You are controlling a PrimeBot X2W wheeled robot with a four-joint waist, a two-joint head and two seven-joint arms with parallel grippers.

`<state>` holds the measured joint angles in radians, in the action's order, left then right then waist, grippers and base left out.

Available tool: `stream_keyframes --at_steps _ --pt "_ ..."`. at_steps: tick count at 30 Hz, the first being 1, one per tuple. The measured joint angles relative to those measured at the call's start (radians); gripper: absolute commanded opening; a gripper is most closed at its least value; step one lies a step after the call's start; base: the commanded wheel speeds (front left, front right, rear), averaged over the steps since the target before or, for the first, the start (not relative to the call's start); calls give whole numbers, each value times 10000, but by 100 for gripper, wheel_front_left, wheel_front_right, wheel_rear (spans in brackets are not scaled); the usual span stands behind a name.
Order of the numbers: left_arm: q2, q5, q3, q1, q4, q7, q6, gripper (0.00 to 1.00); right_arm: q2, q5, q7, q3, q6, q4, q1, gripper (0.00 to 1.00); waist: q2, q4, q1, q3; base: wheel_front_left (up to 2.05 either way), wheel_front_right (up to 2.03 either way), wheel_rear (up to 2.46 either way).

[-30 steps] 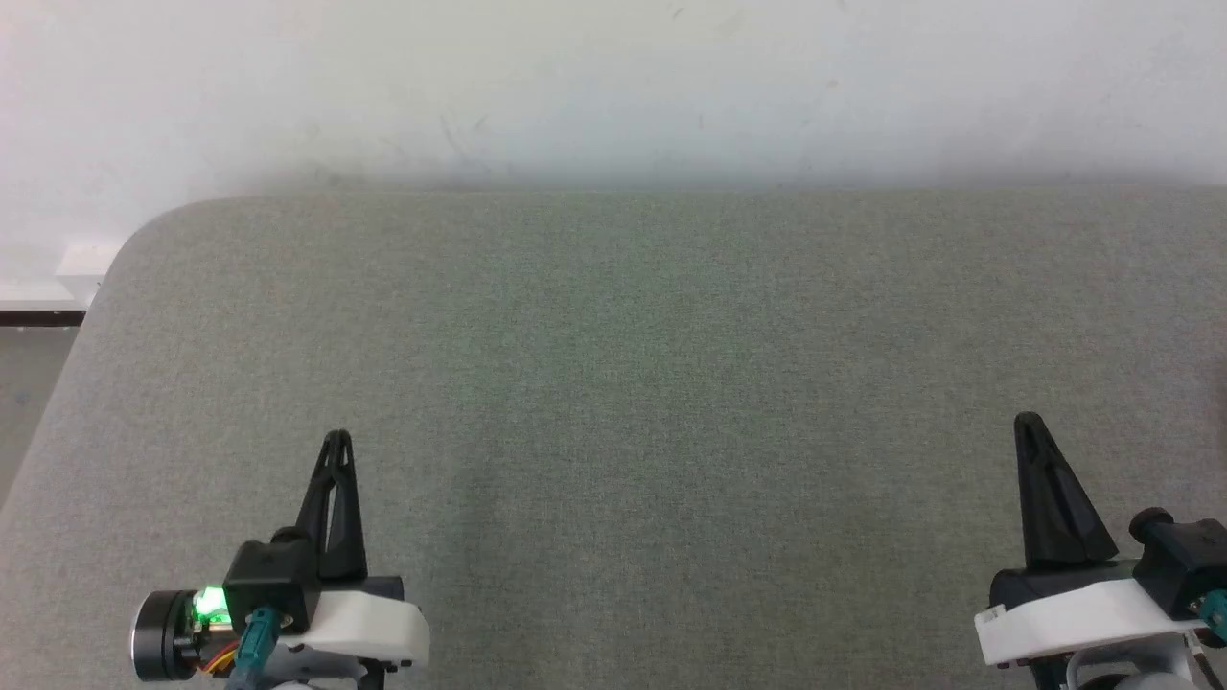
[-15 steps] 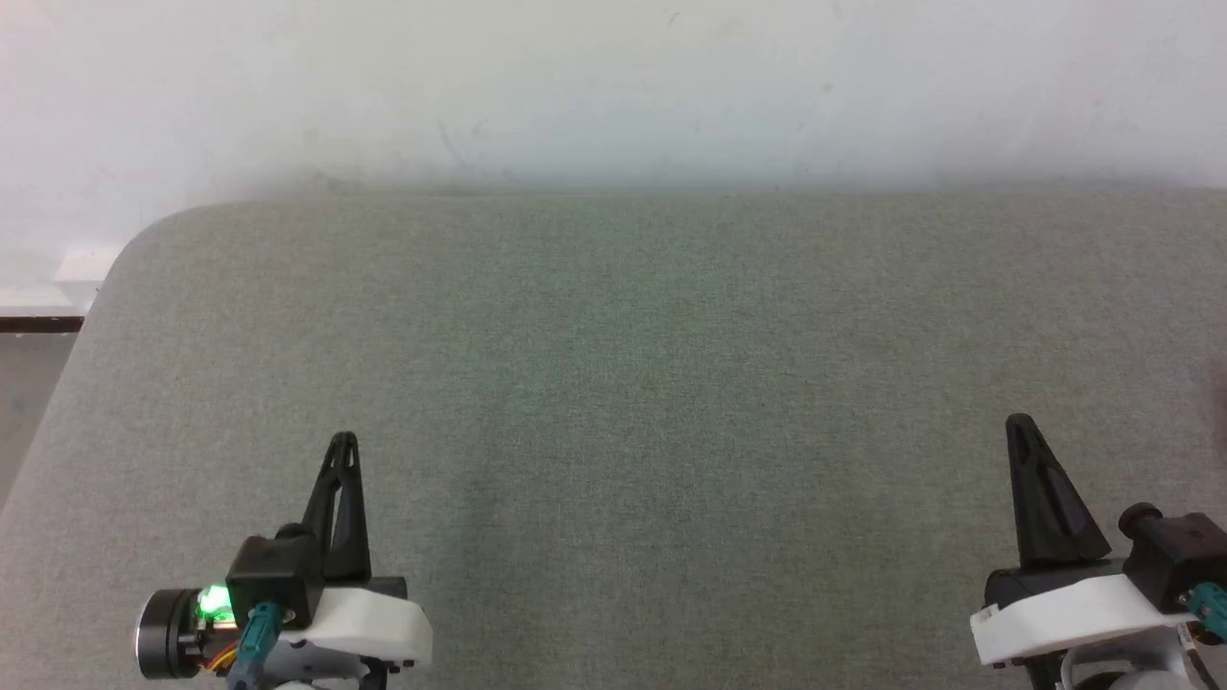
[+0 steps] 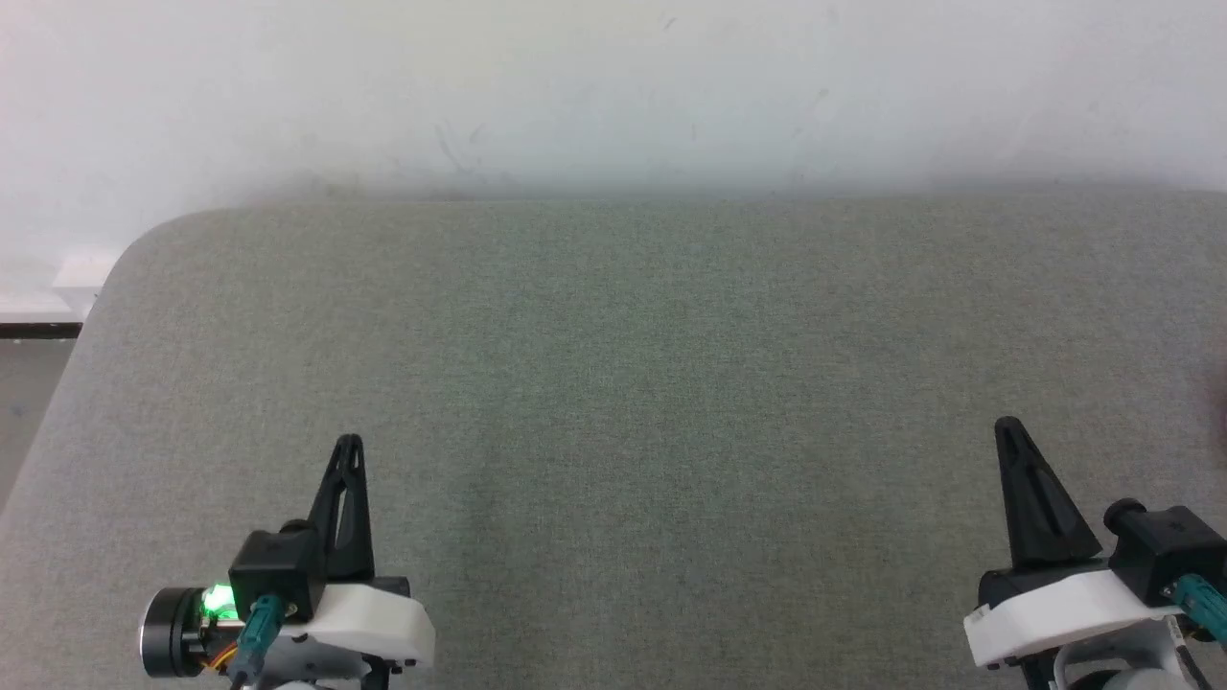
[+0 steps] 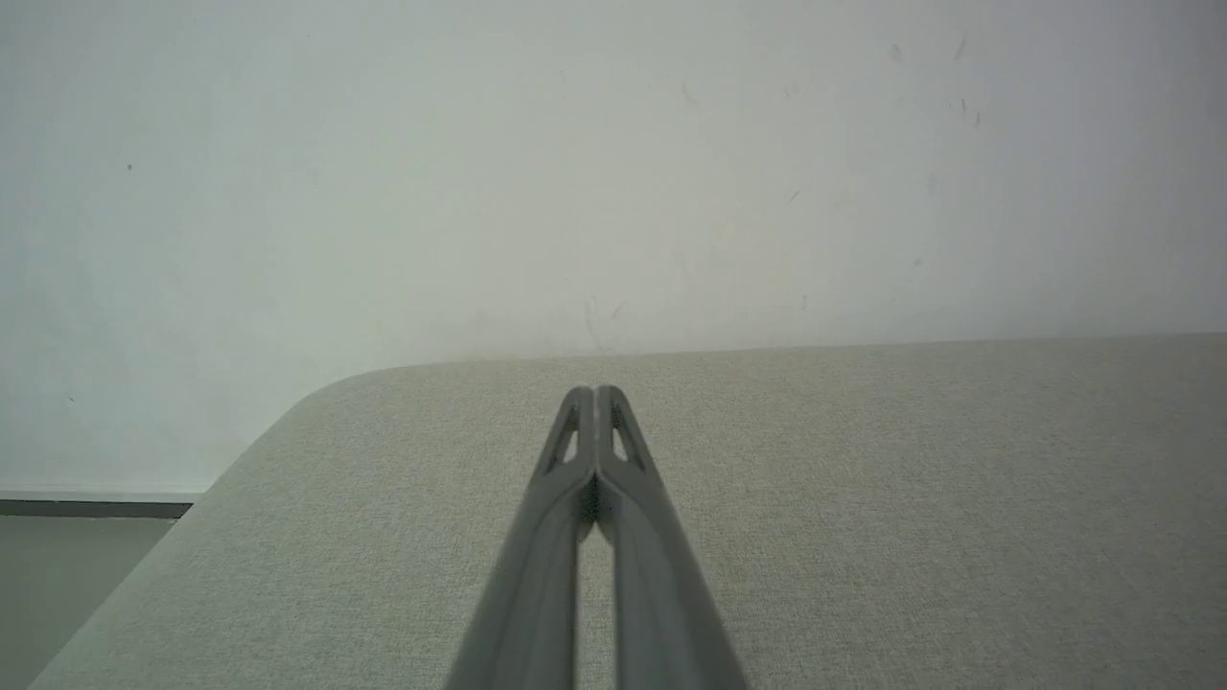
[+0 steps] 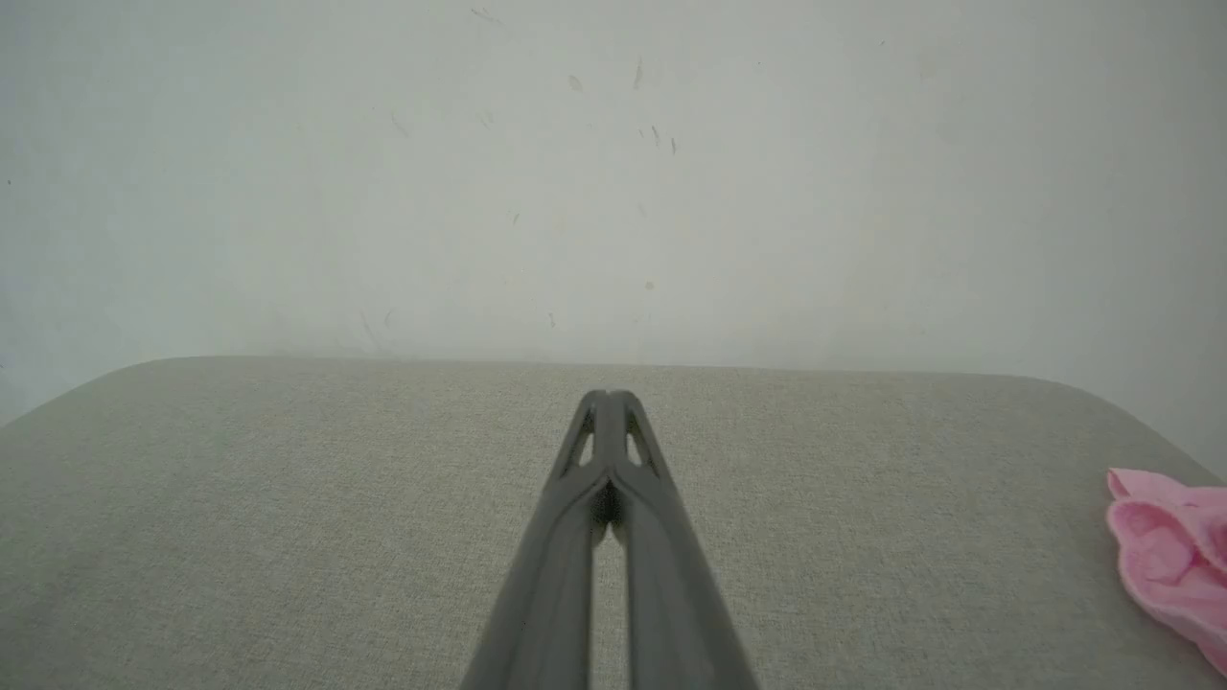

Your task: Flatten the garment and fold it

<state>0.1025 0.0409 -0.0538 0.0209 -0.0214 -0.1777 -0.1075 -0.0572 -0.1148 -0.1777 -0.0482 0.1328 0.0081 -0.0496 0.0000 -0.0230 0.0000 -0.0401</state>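
The garment (image 5: 1171,554) is a crumpled heap of light-pink cloth at the right edge of the right wrist view, lying on the grey-green padded table (image 5: 288,498) well to the right of my right gripper (image 5: 604,395). That gripper is shut and holds nothing; in the head view the right gripper (image 3: 1006,425) sits at the lower right over the table (image 3: 613,364). My left gripper (image 3: 349,443) rests at the lower left. Its fingertips meet in the left wrist view, where the left gripper (image 4: 594,391) is shut and empty.
A pale scuffed wall (image 3: 613,86) stands right behind the table's far edge. The table's rounded far-left corner (image 3: 144,240) gives onto floor and a dark baseboard (image 3: 38,330). A rounded far-right corner (image 5: 1102,393) lies near the pink cloth.
The whole head picture has shifted slightly down and left, so the camera has moved. Both grippers stay shut at their places.
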Motion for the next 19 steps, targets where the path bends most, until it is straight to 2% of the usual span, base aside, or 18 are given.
stream_keyframes --at_steps 19 --pt "-84 -73 113 -6 44 376 201 0 4 201 366 128 0 -2 68 0 0 51 0 87 0 0 0"
